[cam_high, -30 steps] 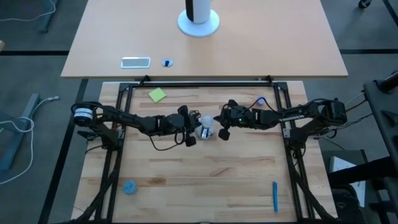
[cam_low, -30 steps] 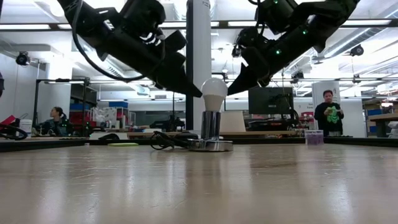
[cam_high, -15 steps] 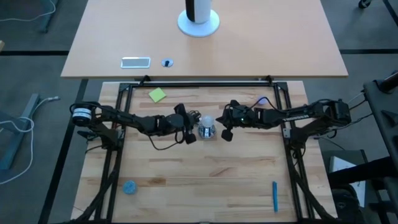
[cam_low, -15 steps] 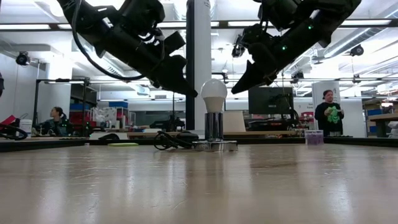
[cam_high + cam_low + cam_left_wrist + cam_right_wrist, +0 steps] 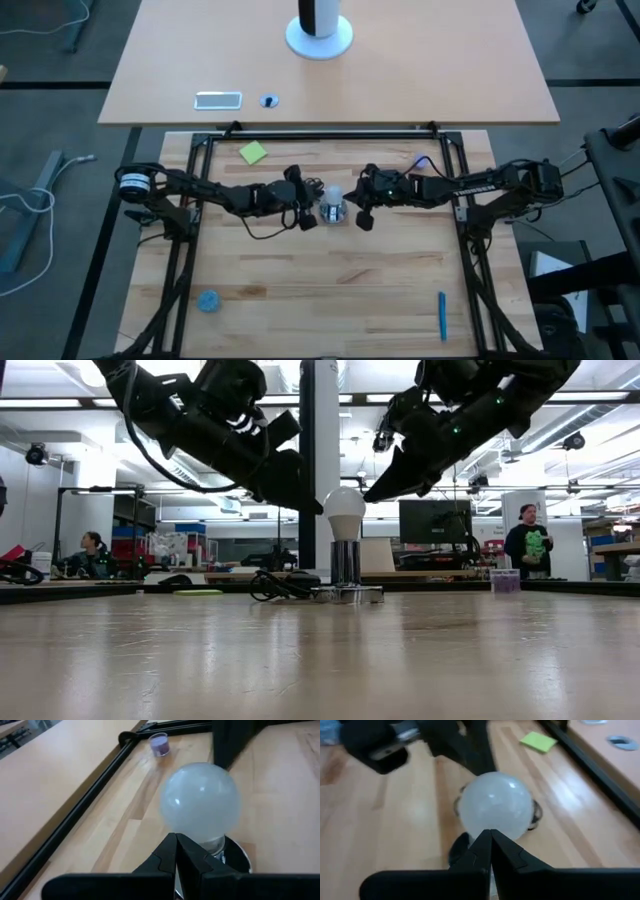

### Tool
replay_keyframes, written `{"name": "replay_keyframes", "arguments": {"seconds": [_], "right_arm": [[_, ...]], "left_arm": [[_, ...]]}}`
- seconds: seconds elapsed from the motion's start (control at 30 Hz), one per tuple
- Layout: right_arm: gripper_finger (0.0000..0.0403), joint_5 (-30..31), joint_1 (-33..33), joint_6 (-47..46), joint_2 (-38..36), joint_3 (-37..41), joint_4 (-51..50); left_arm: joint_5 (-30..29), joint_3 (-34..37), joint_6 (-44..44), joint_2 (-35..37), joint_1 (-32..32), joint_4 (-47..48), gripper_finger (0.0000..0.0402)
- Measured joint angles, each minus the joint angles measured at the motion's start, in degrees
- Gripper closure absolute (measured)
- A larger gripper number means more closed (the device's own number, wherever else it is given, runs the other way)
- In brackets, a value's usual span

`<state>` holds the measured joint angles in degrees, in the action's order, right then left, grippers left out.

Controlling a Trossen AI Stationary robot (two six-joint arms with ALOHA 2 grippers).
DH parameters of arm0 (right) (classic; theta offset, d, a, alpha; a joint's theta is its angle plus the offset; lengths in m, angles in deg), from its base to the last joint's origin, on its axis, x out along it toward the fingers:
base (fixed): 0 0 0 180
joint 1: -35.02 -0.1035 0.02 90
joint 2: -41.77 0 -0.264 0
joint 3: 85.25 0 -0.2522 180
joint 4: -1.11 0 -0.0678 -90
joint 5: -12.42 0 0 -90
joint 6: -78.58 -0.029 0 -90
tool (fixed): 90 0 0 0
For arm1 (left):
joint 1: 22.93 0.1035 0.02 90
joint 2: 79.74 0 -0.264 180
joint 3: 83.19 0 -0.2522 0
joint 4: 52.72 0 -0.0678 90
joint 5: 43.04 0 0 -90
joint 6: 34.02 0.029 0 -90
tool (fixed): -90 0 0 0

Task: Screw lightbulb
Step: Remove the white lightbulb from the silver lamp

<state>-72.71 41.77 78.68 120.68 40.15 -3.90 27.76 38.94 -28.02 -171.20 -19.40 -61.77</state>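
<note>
The lightbulb [image 5: 344, 512] stands upright in its silver socket [image 5: 344, 564] mid-tabletop, long axis vertical — it sits between both hands. The left hand [image 5: 307, 207] hangs just beside it on one side, the right hand [image 5: 358, 207] just beside it on the other, about equally near. In each wrist view the fingers meet tip to tip, closed on nothing — both are up against the glass.

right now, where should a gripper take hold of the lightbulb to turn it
Probably around the round glass top of the lightbulb, coming from above with fingers either side. It stands upright in the silver socket, so its narrow base is covered. The left gripper and right gripper flank it, both shut.
</note>
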Motion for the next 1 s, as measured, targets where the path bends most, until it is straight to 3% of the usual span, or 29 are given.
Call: {"name": "replay_keyframes", "arguments": {"seconds": [0.17, 0.5, 0.63, 0.8, 1.0], "right_arm": [[0.0403, 4.3, 0.1, 0.0, 0.0, 0.0, 0.0], [0.0403, 4.1, 0.2, 0.1, -0.5, 0.0, -2.9], [0.0403, -0.4, 0.1, 0.2, -0.5, 0.0, -2.3], [0.0403, -0.2, 0.3, 0.2, 0.0, 0.0, 0.0], [0.0403, 1.8, 0.4, 0.6, 0.0, 0.0, 0.5]], "left_arm": [[0.7, 0.0, 0.0, 0.2, -0.4, 0.7, 0.0401], [0.3, 0.0, -1.4, 1.1, -1.3, 5.3, 0.0401], [-4.1, 0.0, -1.7, 1.1, -1.3, 5.0, 0.0402], [-6.8, 0.0, -0.4, 1.1, -0.7, 3.3, 0.0401], [-1.1, 0.0, 2.5, 1.1, -0.5, 0.1, 0.0401]]}}
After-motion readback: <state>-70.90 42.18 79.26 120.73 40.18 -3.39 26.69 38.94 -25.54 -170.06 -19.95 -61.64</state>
